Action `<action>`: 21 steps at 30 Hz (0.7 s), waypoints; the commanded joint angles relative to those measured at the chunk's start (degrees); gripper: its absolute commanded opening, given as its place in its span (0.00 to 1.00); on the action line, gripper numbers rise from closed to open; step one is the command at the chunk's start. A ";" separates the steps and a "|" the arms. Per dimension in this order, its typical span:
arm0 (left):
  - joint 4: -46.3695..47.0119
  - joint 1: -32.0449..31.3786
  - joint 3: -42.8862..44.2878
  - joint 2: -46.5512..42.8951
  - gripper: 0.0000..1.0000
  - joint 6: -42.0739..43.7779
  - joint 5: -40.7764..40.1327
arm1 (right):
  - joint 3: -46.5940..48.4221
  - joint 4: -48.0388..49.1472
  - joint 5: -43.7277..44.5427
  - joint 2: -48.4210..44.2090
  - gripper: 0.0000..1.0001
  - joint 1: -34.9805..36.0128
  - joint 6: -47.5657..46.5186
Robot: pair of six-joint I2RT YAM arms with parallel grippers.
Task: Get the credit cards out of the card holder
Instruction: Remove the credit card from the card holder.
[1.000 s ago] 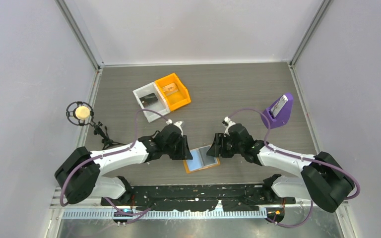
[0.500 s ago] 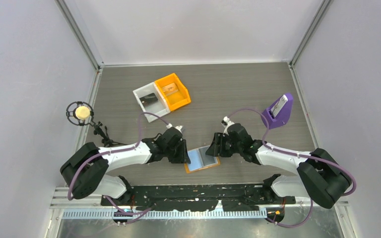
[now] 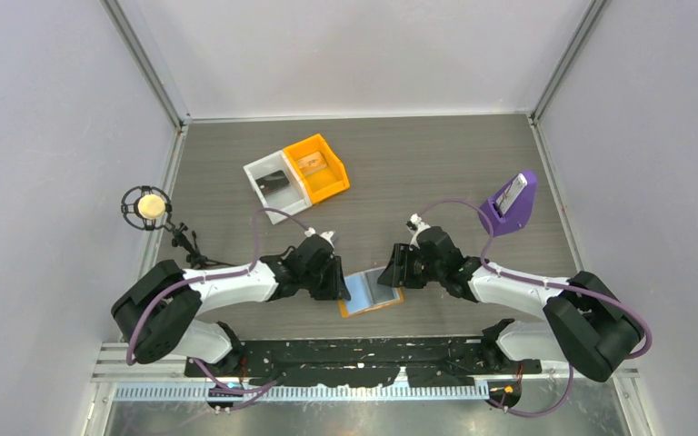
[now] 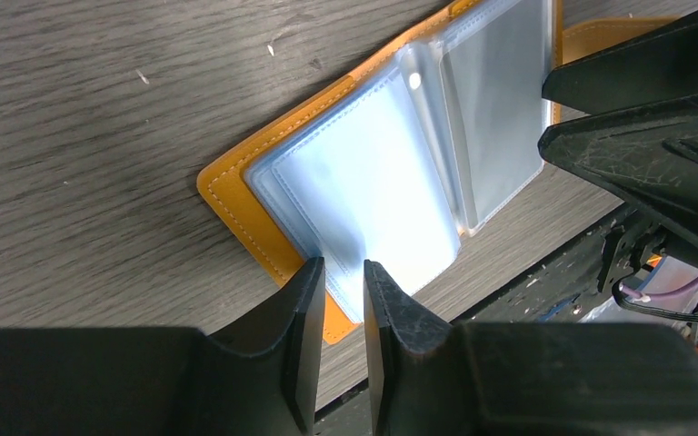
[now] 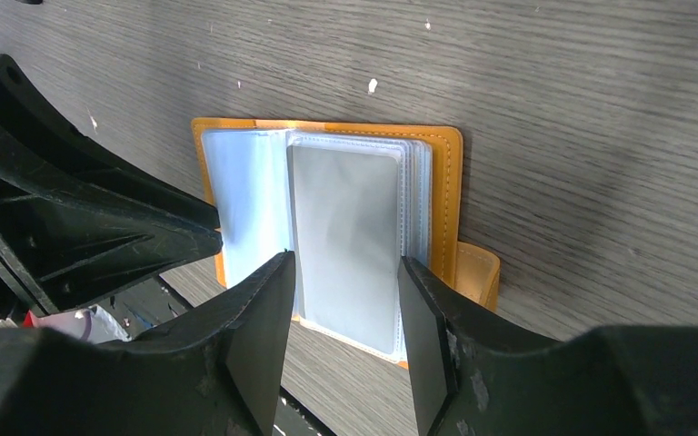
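Near the front edge of the table (image 3: pixel 436 163), between my arms, the card holder (image 3: pixel 370 292) lies open, spine pointing roughly away from me. My left gripper (image 4: pixel 344 300) hangs over its left page, jaws barely apart. My right gripper (image 5: pixel 345 291) (better placed) straddles the silvery card (image 5: pixel 345 218), jaws apart, clamping nothing.

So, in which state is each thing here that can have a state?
Orange stitched card holder with clear sleeves: open, flat on table.
Grey card: inside a sleeve.
Left gripper: slightly open, over a sleeve's edge.
Right gripper: open, above grey card.
Orange plastic bin: upright.
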 commanded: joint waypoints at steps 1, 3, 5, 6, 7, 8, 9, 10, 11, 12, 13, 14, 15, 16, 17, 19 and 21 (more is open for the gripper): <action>4.30 -0.34 -1.36 0.00 0.24 -0.26 1.14 | 0.34 -2.83 1.61 -0.23 0.53 -0.16 -1.42; 4.91 -0.30 -1.67 -0.01 0.24 -0.69 1.28 | 0.74 -3.44 1.54 0.12 0.53 -0.12 -1.62; 4.75 -0.30 -1.64 0.00 0.24 -0.85 1.27 | 0.87 -3.94 1.52 -0.02 0.53 -0.07 -1.64; 4.64 -0.30 -1.68 -0.13 0.24 -0.86 1.27 | 0.87 -4.07 1.62 -0.43 0.53 -0.05 -1.60; 4.48 -0.30 -1.72 -0.28 0.24 -0.84 1.20 | 0.88 -4.35 1.66 -0.68 0.53 -0.03 -1.58; 4.30 -0.30 -1.85 -0.44 0.24 -0.82 1.06 | 0.84 -4.45 1.57 -1.15 0.53 -0.03 -1.56; 4.23 -0.30 -1.82 -0.49 0.24 -0.78 0.95 | 0.74 -4.53 1.45 -1.35 0.53 0.02 -1.56; 4.10 -0.30 -1.85 -0.59 0.24 -0.85 0.84 | 0.72 -4.54 1.15 -1.62 0.53 0.04 -1.56; 4.16 -0.30 -1.83 -0.52 0.24 -0.86 0.83 | 0.65 -4.40 0.98 -1.71 0.53 0.16 -1.56; 4.17 -0.30 -1.80 -0.42 0.24 -0.94 0.89 | 0.59 -4.30 0.63 -1.78 0.53 0.24 -1.51; 4.18 -0.30 -1.68 -0.24 0.24 -0.94 0.96 | 0.46 -3.92 0.37 -1.79 0.53 0.37 -1.37; 4.18 -0.30 -1.49 -0.11 0.24 -0.95 1.06 | 0.14 -3.49 -0.27 -1.71 0.53 0.39 -1.24; 4.18 -0.30 -1.37 0.06 0.24 -0.95 1.15 | -0.06 -2.35 -0.61 -1.76 0.53 0.41 -0.82; 4.18 -0.30 -1.29 0.16 0.24 -0.95 1.22 | -0.56 -1.78 -1.17 -1.73 0.53 0.41 -0.53; 4.18 -0.30 -1.27 0.25 0.24 -0.95 1.26 | -0.76 -0.72 -1.45 -1.63 0.53 0.41 -0.09; 4.18 -0.31 -1.13 0.52 0.23 -0.95 1.27 | -0.82 0.10 -2.03 -0.90 0.53 0.40 0.23; 4.18 -0.31 -1.08 0.68 0.23 -0.87 1.27 | -0.92 0.92 -2.51 -0.36 0.53 0.41 0.62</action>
